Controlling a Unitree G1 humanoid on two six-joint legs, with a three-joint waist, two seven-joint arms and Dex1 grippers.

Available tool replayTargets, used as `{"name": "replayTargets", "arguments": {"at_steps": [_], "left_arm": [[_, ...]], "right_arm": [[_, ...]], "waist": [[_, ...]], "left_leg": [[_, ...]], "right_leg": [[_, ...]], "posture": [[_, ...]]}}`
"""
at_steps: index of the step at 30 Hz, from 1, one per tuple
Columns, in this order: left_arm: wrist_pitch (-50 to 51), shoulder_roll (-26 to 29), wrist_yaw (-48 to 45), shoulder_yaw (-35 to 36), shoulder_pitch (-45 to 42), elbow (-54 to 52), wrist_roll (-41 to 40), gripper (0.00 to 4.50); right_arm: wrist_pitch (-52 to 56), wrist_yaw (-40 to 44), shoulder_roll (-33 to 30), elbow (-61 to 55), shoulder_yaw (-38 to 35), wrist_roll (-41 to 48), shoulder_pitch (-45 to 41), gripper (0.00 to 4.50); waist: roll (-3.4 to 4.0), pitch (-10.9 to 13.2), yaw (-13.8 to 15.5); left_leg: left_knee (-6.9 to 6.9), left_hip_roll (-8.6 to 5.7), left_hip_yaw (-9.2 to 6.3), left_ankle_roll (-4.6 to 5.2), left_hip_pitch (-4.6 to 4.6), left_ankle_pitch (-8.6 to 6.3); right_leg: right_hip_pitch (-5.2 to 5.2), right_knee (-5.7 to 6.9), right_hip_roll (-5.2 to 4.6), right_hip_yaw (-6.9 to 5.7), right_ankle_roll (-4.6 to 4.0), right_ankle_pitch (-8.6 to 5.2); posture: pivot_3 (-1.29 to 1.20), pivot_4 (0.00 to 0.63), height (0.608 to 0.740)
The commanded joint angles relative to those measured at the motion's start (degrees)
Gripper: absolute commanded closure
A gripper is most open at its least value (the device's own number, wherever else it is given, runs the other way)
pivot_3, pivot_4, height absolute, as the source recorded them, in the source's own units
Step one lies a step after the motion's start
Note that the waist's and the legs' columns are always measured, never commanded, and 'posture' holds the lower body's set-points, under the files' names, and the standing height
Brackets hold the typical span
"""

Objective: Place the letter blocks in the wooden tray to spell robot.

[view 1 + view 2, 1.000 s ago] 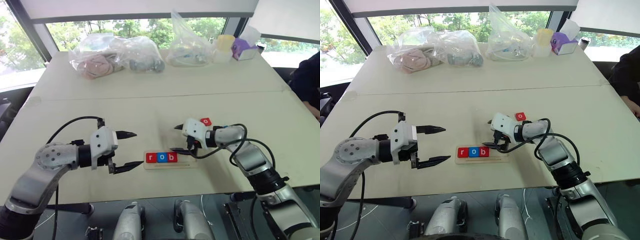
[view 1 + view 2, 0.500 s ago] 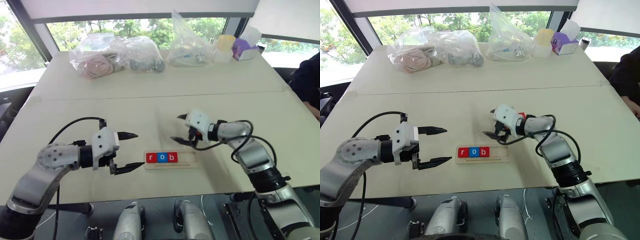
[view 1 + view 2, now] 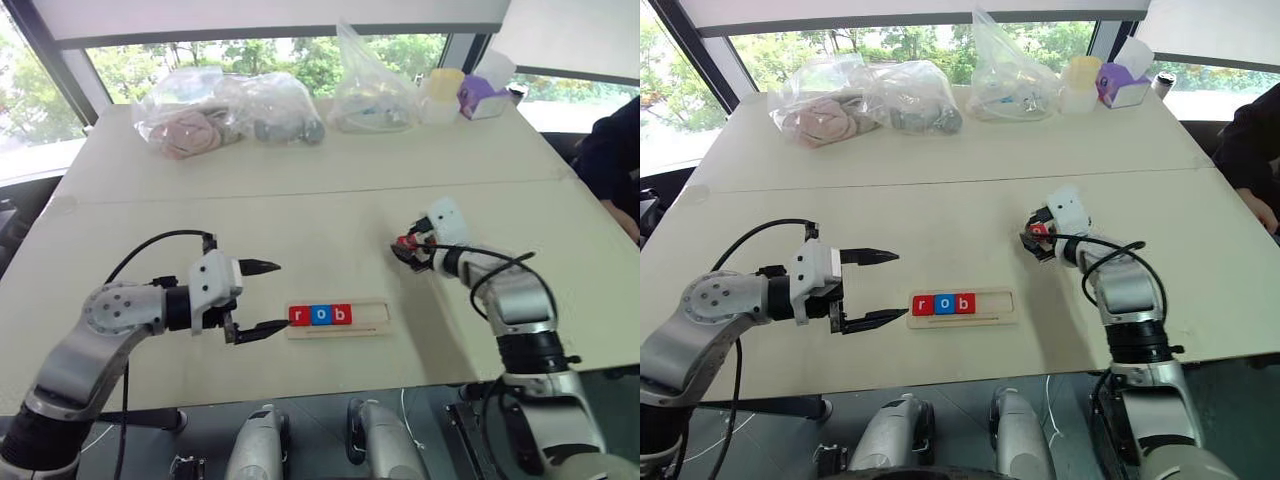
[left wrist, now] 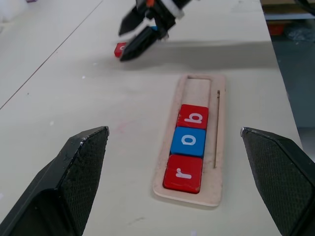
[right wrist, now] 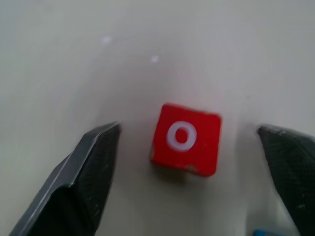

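Observation:
The wooden tray (image 3: 372,317) lies near the table's front edge. It holds three letter blocks side by side from its left end: red r (image 3: 298,316), blue o (image 3: 320,316) and red b (image 3: 342,315); its right half is bare. My left gripper (image 3: 275,296) hangs open just left of the tray, pointing at it. A loose red o block (image 5: 185,139) lies flat on the table right of and beyond the tray. My right gripper (image 3: 407,250) stands open over it, one finger on each side, not touching. A blue block corner (image 5: 261,232) peeks in beside it.
Clear plastic bags (image 3: 230,112) of items, a yellow-lidded tub (image 3: 445,92) and a purple box (image 3: 480,97) line the table's far edge. A person's dark sleeve (image 3: 612,160) shows at the right edge. A seam (image 3: 300,192) crosses the tabletop.
My right gripper has swung away from the tray's right end, to the right and farther out, rolling its wrist, and now straddles the red o block. The left arm has kept still.

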Motion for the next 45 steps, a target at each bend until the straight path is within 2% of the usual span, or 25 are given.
{"name": "replayTargets", "arguments": {"at_steps": [1, 6, 7, 10, 12, 14, 17, 20, 24, 29, 34, 40, 45], "left_arm": [[-0.2, 0.0, 0.0, 0.1, -1.6, -1.1, -0.2, 0.00], [1.5, 0.0, 0.5, 0.1, -3.1, -1.7, -0.8, 0.00], [1.7, 0.0, 0.7, 0.2, -3.1, -1.8, -0.9, 0.00], [2.3, -0.1, 1.2, 0.1, -3.5, -2.1, -0.9, 0.00], [2.7, -0.3, 1.5, 0.1, -3.6, -2.4, -1.0, 0.00], [2.9, -0.3, 1.8, 0.1, -3.3, -2.9, -1.0, 0.00], [2.8, -0.4, 2.1, 0.1, -2.6, -3.4, -1.1, 0.00], [2.5, -0.4, 2.0, 0.4, -1.5, -3.6, -1.2, 0.00], [1.4, -0.5, 1.6, 0.4, -0.3, -3.3, -0.9, 0.00], [0.6, -0.9, 1.2, 0.1, -0.9, -2.0, -0.7, 0.00], [-0.6, -1.4, 0.2, -0.5, -1.7, -0.4, -0.4, 0.00], [-1.2, -2.0, -0.2, -1.1, -2.3, 0.3, 0.0, 0.00], [-1.3, -2.2, -0.3, -1.2, -2.0, 0.2, 0.3, 0.00]], "right_arm": [[3.2, -4.0, 2.2, 0.6, -2.4, 1.0, -1.5, 0.06], [5.8, -6.7, 3.7, -0.2, -1.6, 1.1, -1.6, 0.06], [6.7, -6.7, 4.0, -0.9, -1.5, 1.5, -1.4, 0.28], [9.2, -7.3, 4.6, -2.5, -1.8, 2.5, -0.9, 1.26], [11.3, -7.8, 5.1, -3.7, -2.6, 3.3, -0.5, 2.46], [13.0, -8.2, 5.0, -5.5, -3.1, 3.7, 0.0, 3.34], [18.8, -8.8, 4.6, -12.0, -6.0, 5.8, 0.0, 3.32], [25.7, -6.9, 2.0, -23.9, -7.6, 8.9, 2.3, 3.32], [34.5, -5.2, -2.8, -39.5, -8.7, 11.7, 10.9, 3.32], [42.2, -5.1, -2.0, -52.2, -11.5, 13.6, 19.9, 3.32], [41.1, -8.2, 1.3, -54.7, -10.6, 12.2, 24.6, 3.32], [39.4, -10.9, 4.0, -53.3, -9.9, 11.5, 24.3, 3.32], [38.1, -11.8, 3.8, -51.1, -8.8, 11.5, 24.1, 3.32]], "waist": [[-0.01, 0.0, -0.4], [0.00, 0.0, -0.5], [0.00, 0.0, -0.5], [0.00, 0.0, -0.5], [-0.01, 0.0, -0.5], [-0.01, 0.0, -0.5], [0.00, 0.0, -0.4], [0.04, 0.0, -0.3], [0.03, 0.0, -0.2], [0.03, 0.0, -0.5], [0.04, 0.0, -0.6], [0.05, 0.0, -0.5], [0.05, 0.0, -0.5]], "left_leg": [[0.01, 0.00, -0.01, 0.00, 0.00, 0.00], [0.00, 0.00, -0.04, 0.00, 0.10, 0.00], [0.00, 0.00, -0.05, 0.00, 0.12, 0.00], [0.00, 0.00, -0.08, 0.00, 0.12, 0.00], [0.00, 0.01, -0.09, 0.00, 0.11, 0.00], [0.00, 0.01, -0.11, 0.00, 0.11, 0.00], [-0.02, 0.01, -0.14, 0.00, 0.09, 0.00], [-0.04, 0.02, -0.17, 0.00, 0.00, 0.00], [-0.05, 0.01, -0.25, 0.00, -0.15, 0.00], [-0.04, 0.10, -0.30, -0.01, -0.17, -0.01], [-0.04, 0.16, -0.28, -0.04, -0.08, -0.02], [-0.05, 0.14, -0.26, -0.04, -0.23, -0.02], [-0.06, 0.11, -0.27, -0.03, -0.29, -0.02]], "right_leg": [[0.01, 0.00, 0.00, 0.00, 0.00, 0.00], [0.10, 0.01, -0.01, 0.00, 0.07, -0.04], [0.12, 0.00, -0.01, 0.00, 0.07, -0.04], [0.12, 0.01, -0.01, 0.00, 0.07, -0.05], [0.12, 0.00, -0.01, 0.00, 0.07, -0.04], [0.12, 0.00, -0.01, 0.00, 0.07, -0.04], [0.08, 0.00, -0.01, 0.00, 0.06, -0.04], [0.01, -0.01, -0.02, 0.00, 0.05, -0.04], [-0.10, -0.03, -0.04, 0.00, 0.06, -0.05], [-0.13, -0.08, -0.06, -0.01, 0.20, -0.15], [-0.12, -0.11, -0.04, -0.01, 0.19, -0.15], [-0.21, -0.13, -0.10, -0.01, 0.18, -0.14], [-0.25, -0.13, -0.09, -0.01, 0.18, -0.14]], "posture": [[0.00, 0.150, 0.740], [0.00, 0.150, 0.740], [0.00, 0.150, 0.740], [0.00, 0.150, 0.740], [0.00, 0.150, 0.740], [0.00, 0.150, 0.740], [0.00, 0.150, 0.740], [0.00, 0.150, 0.740], [0.00, 0.150, 0.740], [0.00, 0.150, 0.740], [0.00, 0.150, 0.740], [0.00, 0.150, 0.740], [0.00, 0.150, 0.740]]}}
